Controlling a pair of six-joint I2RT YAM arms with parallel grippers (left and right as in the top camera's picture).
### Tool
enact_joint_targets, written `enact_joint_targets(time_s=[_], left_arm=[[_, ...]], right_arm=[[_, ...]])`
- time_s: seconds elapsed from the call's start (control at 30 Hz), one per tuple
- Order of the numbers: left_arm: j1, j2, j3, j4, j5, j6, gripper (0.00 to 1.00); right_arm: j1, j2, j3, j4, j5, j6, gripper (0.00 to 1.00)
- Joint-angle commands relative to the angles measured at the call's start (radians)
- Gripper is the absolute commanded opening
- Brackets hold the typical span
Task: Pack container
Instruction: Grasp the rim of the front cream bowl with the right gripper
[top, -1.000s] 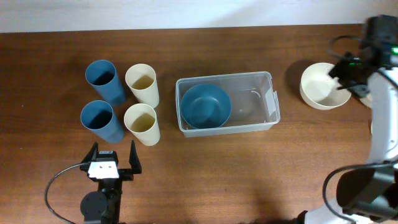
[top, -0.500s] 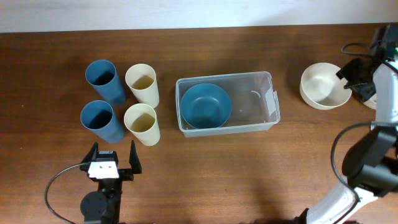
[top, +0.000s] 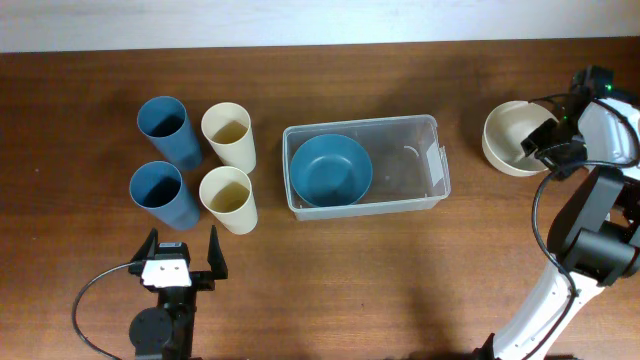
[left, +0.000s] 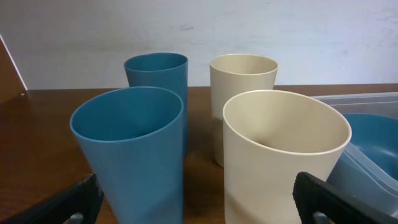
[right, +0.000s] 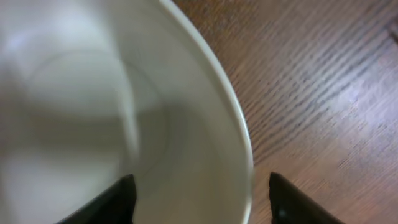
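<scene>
My right end effector (top: 545, 142) straddles the cream bowl's (top: 508, 140) right rim, fingers apart, near the desk's (top: 350, 290) right edge. My left end effector (top: 182, 246) stands wide before the cups (top: 228, 133). The container (top: 400, 123) sits centre, blue bowl (top: 331, 170) filling its left half, label (top: 437, 165) unreadable.

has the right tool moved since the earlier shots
Yes. The right tool swung outward off the cream bowl, away from the container, then came back over the bowl's outer rim.

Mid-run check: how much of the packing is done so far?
Done: one blue bowl sits in the container. In hand: the right gripper straddles the rim of the cream bowl, jaws open, bowl on the table. Remaining: that bowl, and perhaps the four cups near the open left gripper.
</scene>
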Motion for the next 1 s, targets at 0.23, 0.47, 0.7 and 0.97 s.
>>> enact_joint_targets(time_s=[0.23,0.47,0.7,0.97], left_arm=[[0.006,-0.008,-0.003,-0.005,-0.003,0.019,1.0],[0.006,-0.008,-0.003,-0.005,-0.003,0.019,1.0],[0.006,-0.007,-0.003,-0.005,-0.003,0.019,1.0],[0.006,-0.006,-0.003,-0.005,-0.003,0.019,1.0]], right_arm=[[-0.005,0.036,-0.105,0.069,0.002,0.041,0.34],[-0.004,0.035,-0.107,0.062,0.002,0.042,0.04],[-0.003,0.021,-0.107,0.036,0.002,0.042,0.04],[-0.003,-0.102,-0.106,0.007,0.002,0.042,0.04]])
